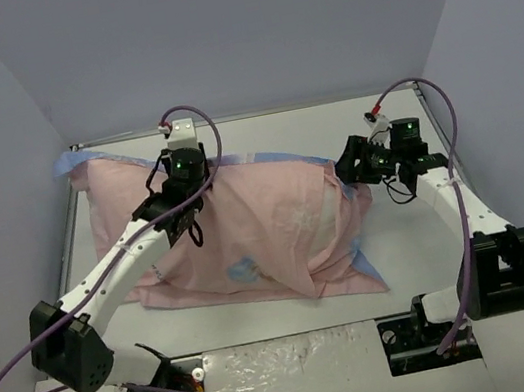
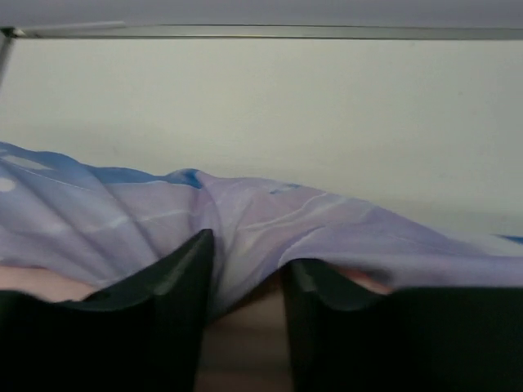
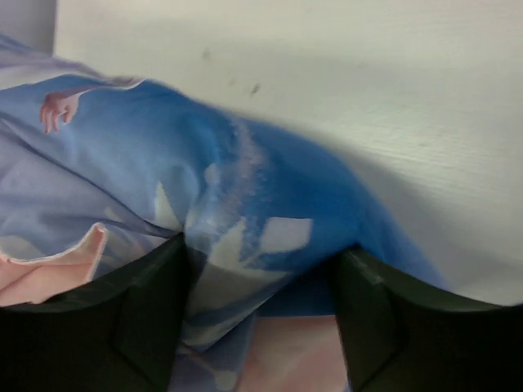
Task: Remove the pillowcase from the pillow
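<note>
Left gripper (image 2: 245, 253) at pillowcase (image 1: 259, 237) far edge, right gripper (image 3: 261, 253) at its right end, both straddling cloth for pull-off; cannot tell if clamped.

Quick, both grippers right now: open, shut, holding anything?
Left gripper: open slightly, a fold of the pillowcase in the gap, not pinched.
Right gripper: open wider, pillowcase fabric in the gap, not pinched.

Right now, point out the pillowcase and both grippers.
pillowcase (image 1: 257, 227): top external view, on its pink upper side.
left gripper (image 2: 245, 273): left wrist view, midway between its fingertips.
right gripper (image 3: 261, 261): right wrist view, midway between its fingertips.
</note>
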